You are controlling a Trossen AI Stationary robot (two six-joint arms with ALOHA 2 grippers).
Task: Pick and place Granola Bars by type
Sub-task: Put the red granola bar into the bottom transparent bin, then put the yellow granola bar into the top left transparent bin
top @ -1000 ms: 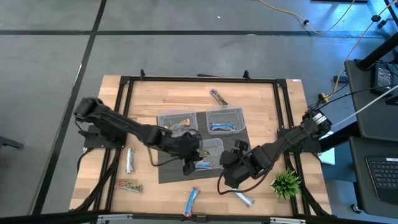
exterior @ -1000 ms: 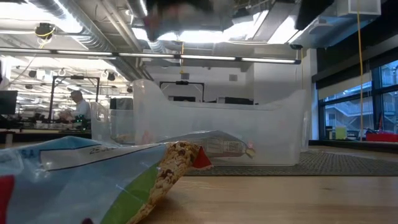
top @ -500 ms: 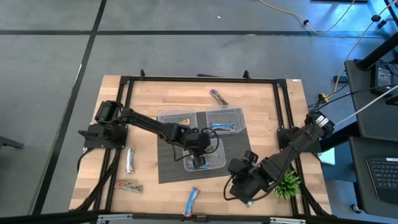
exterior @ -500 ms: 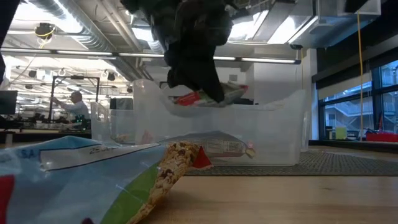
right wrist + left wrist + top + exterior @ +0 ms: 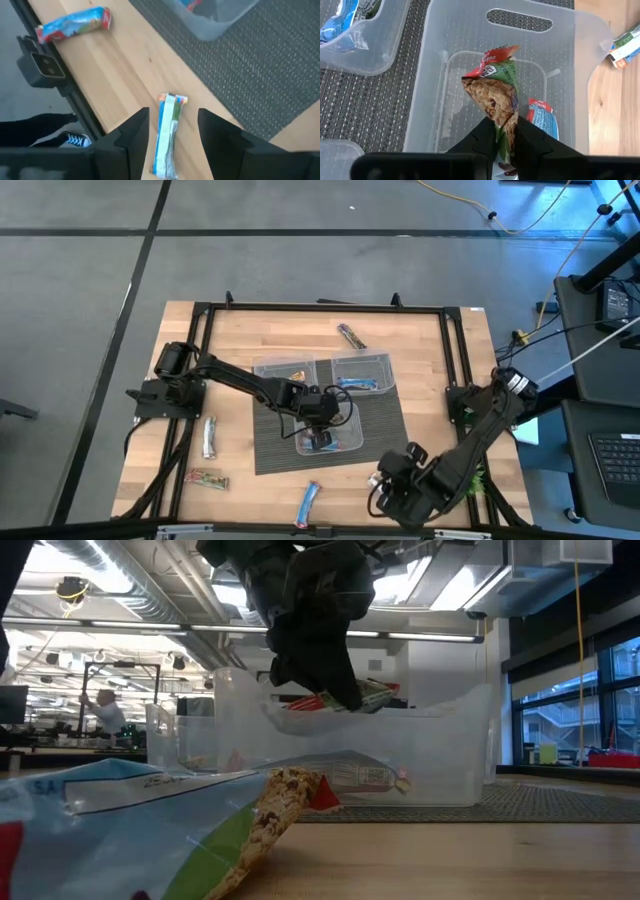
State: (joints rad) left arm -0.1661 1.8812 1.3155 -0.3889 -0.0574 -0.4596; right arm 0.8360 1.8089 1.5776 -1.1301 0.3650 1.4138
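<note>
My left gripper (image 5: 502,131) (image 5: 322,420) is shut on a green-red granola bar (image 5: 495,85) (image 5: 345,697) above the near clear tub (image 5: 570,60) (image 5: 345,442), which holds a blue-red bar (image 5: 542,114). My right gripper (image 5: 172,117) (image 5: 398,490) is open near the table's near edge. Its fingers stand on either side of a silver-blue bar (image 5: 167,142) lying flat on the wood, without touching it. In the high view all but one end of that bar is hidden under the gripper. My left gripper pinches the green-red bar by its near end (image 5: 504,122) between the two fingers, which come from above, slanting down. The bar sticks out past the fingertips, lifted clear at about the height of the tub's rim, its red end (image 5: 496,54) farthest from the fingers.
Two more clear tubs (image 5: 285,373) (image 5: 362,372) hold bars on the far side of the grey mat (image 5: 385,415). Loose bars lie on the wood: dark (image 5: 350,335), silver (image 5: 209,437), green-red (image 5: 208,477), blue (image 5: 308,504) (image 5: 75,22). A potted plant (image 5: 478,476) stands behind my right arm.
My right gripper has moved toward the table's near edge and come over the silver-blue bar. My left gripper, carrying the green-red bar, has come down over the near tub and then kept still.
</note>
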